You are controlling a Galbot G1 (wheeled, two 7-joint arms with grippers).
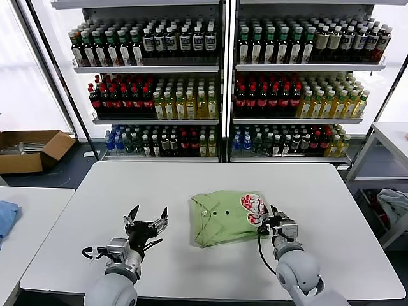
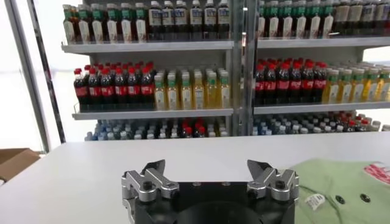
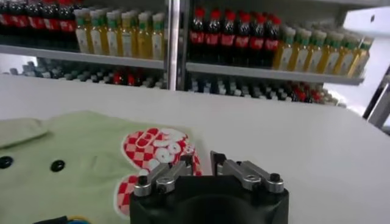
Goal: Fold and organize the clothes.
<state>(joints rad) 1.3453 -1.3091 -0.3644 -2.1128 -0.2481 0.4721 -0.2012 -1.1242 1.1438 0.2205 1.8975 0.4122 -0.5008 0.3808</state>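
The light green polo shirt (image 1: 220,218) lies folded on the white table (image 1: 89,210), collar to the left, with its red-and-white print (image 1: 252,207) at its right edge. My right gripper (image 1: 273,222) is at that right edge. In the right wrist view its fingers (image 3: 184,163) are drawn close together on the printed edge of the shirt (image 3: 159,149). My left gripper (image 1: 148,218) is open and empty, held over bare table left of the shirt. The shirt's edge with a tag also shows in the left wrist view (image 2: 341,189).
Shelves of bottles (image 1: 223,83) stand behind the table. A second table with blue cloth (image 1: 5,217) is at the far left and a cardboard box (image 1: 29,150) sits on the floor. Grey-blue cloth (image 1: 395,204) lies at the far right.
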